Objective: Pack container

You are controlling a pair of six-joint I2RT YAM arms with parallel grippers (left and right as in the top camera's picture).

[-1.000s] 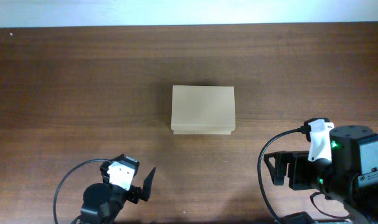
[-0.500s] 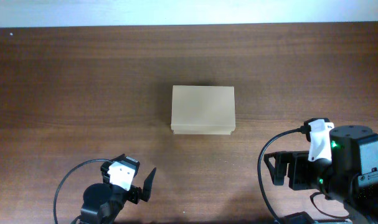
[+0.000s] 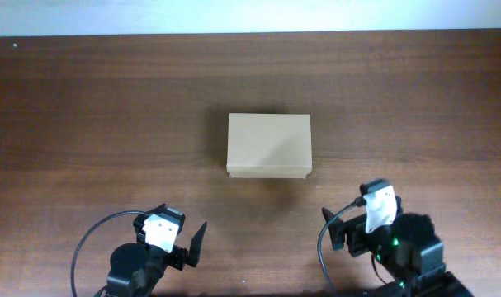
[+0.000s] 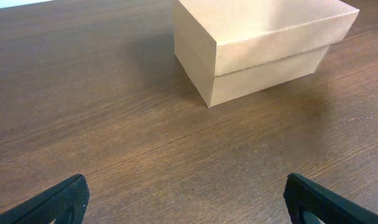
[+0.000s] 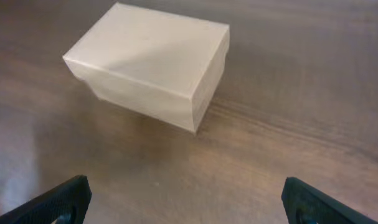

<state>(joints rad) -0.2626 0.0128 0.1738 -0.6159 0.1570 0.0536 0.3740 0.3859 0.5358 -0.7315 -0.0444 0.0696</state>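
The container (image 3: 269, 145) is a plain tan cardboard box with its lid shut, standing at the middle of the wooden table. It also shows in the left wrist view (image 4: 263, 37) and in the right wrist view (image 5: 151, 62). My left gripper (image 3: 172, 239) is near the front edge, to the front left of the box; it is open and empty (image 4: 189, 204). My right gripper (image 3: 359, 233) is to the front right of the box, facing it, and is open and empty (image 5: 189, 202). Both are well apart from the box.
The dark wooden table (image 3: 110, 107) runs to a pale wall strip at the back. Black cables loop beside both arms at the front edge. No other loose object shows in any view.
My right arm has moved left from the right edge and turned to face the box. The left arm and the box have not moved.
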